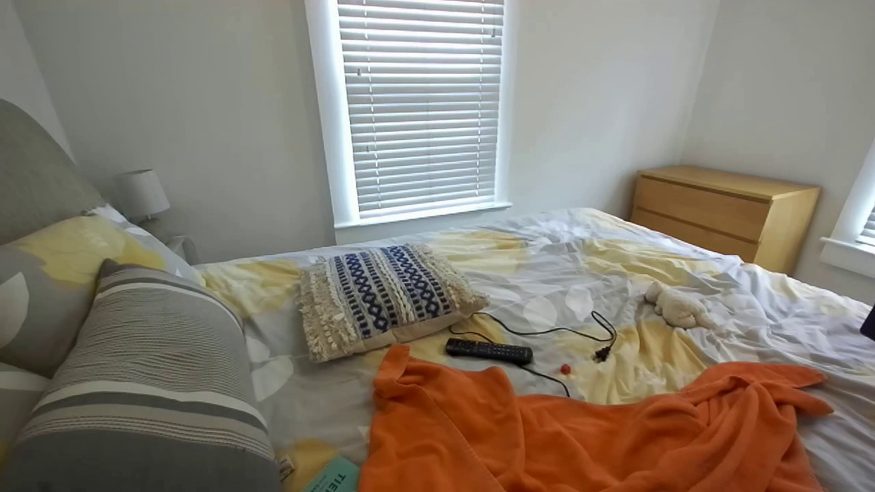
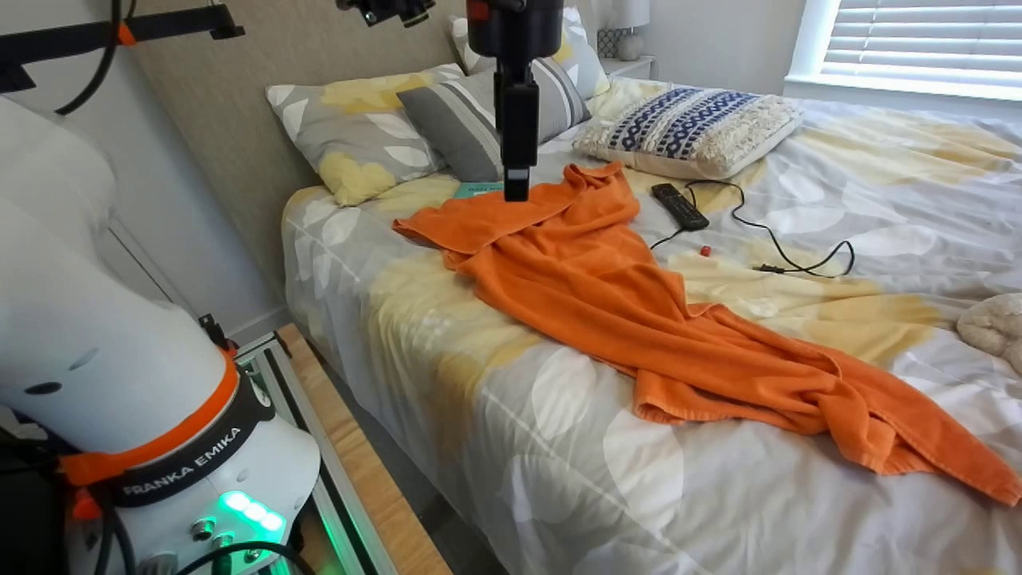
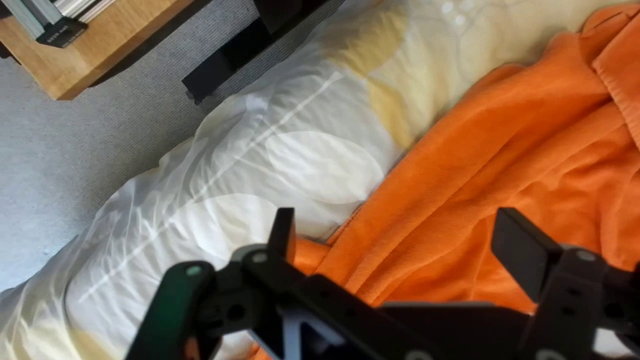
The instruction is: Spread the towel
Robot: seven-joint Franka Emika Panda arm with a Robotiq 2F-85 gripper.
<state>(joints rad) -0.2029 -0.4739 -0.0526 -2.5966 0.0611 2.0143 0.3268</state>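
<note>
The orange towel [image 1: 581, 444] lies wrinkled and bunched on the bed, and it also shows in an exterior view [image 2: 591, 271] as a long diagonal strip. Its end near the pillows has a folded-over flap, and its far end narrows into a twisted tail. In the wrist view the towel [image 3: 440, 200] runs beneath the jaws, with folds along its edge. My gripper [image 2: 516, 188] hangs above the bed, pointing down. In the wrist view my gripper [image 3: 395, 215] has its fingers wide apart with nothing between them, above the towel.
A blue-patterned pillow [image 1: 383, 294], a black remote [image 1: 489, 350], a cable [image 1: 574, 333], a small red object [image 1: 565, 369] and a plush toy [image 1: 680, 306] lie beyond the towel. A green book [image 1: 335, 475] touches its pillow-side end. The bed edge drops to the floor [image 3: 100, 150].
</note>
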